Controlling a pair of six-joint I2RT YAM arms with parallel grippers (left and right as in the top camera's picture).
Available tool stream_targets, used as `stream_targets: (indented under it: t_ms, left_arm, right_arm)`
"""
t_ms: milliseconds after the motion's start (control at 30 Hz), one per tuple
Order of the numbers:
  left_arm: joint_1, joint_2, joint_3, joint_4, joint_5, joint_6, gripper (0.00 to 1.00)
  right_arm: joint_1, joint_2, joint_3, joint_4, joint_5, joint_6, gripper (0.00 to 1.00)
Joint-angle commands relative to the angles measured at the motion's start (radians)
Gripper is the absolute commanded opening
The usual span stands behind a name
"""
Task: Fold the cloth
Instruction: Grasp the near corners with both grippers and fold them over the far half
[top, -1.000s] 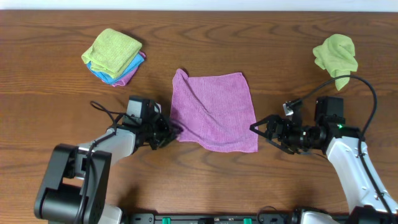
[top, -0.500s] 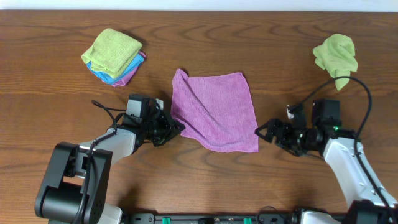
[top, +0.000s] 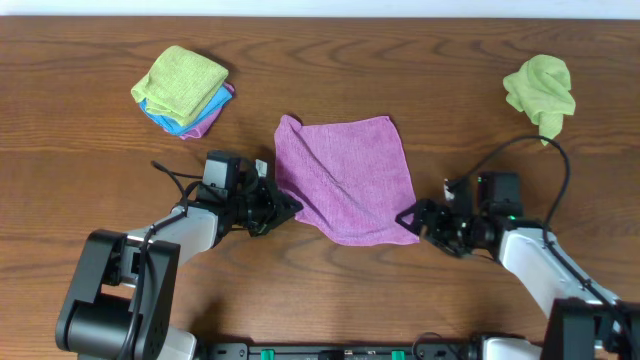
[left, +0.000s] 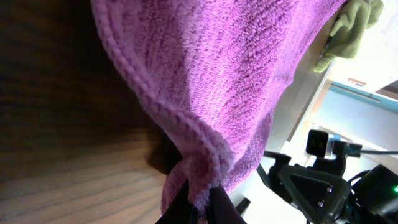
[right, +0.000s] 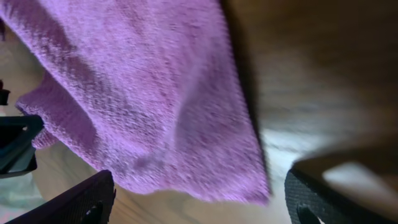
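Observation:
The purple cloth (top: 345, 180) lies spread on the wooden table, with a ridge along its left side. My left gripper (top: 287, 210) is shut on the cloth's near-left corner. In the left wrist view, the hemmed edge of the cloth (left: 236, 74) bunches down between the dark fingertips (left: 214, 208). My right gripper (top: 410, 222) is open at the near-right corner. In the right wrist view, the cloth's corner (right: 137, 81) lies between the two fingers (right: 68, 202), and neither finger presses on it.
A stack of folded green, blue and pink cloths (top: 182, 90) sits at the far left. A crumpled light green cloth (top: 541, 88) lies at the far right. Each arm trails a black cable beside it.
My right gripper has lowered until its open jaws reach the cloth's near-right corner. My left gripper has shifted slightly right with its corner, pulling that edge inward.

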Motion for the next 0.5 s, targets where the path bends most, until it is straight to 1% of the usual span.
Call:
stream_targets:
  t_ms: [0,67,133,167,200,267,333,467]
  left_arm:
    - [-0.001,-0.018,0.001,0.001,0.034,0.004,0.06]
    - [-0.001,-0.019,0.002,0.002,0.038,0.004,0.06]
    - [-0.001,-0.022,0.007,0.001,0.055,0.005,0.06]
    - [-0.001,-0.031,0.016,0.000,0.065,0.009,0.06]
    - [-0.001,-0.045,0.025,0.000,0.076,0.017,0.06]
    - [-0.001,-0.074,0.039,-0.010,0.079,0.035,0.06]
    - [0.006,-0.107,0.053,-0.058,0.077,0.077,0.06]
    - [0.057,-0.174,0.070,-0.270,0.071,0.185,0.06]
  right_arm:
    - [0.056,0.039,-0.013,0.038,0.018,0.068,0.83]
    - [0.081,0.054,-0.013,0.061,0.018,0.089,0.63]
    - [0.099,0.056,-0.013,0.083,-0.009,0.090,0.32]
    - [0.104,0.053,-0.012,0.095,-0.037,0.090,0.13]
    - [0.104,0.050,-0.010,0.101,-0.064,0.090,0.01]
    - [0.104,0.038,-0.003,0.098,-0.089,0.089,0.01]
    - [0.104,0.015,0.001,0.087,-0.108,0.089,0.01]
    - [0.104,-0.073,0.003,0.032,-0.113,0.090,0.01]
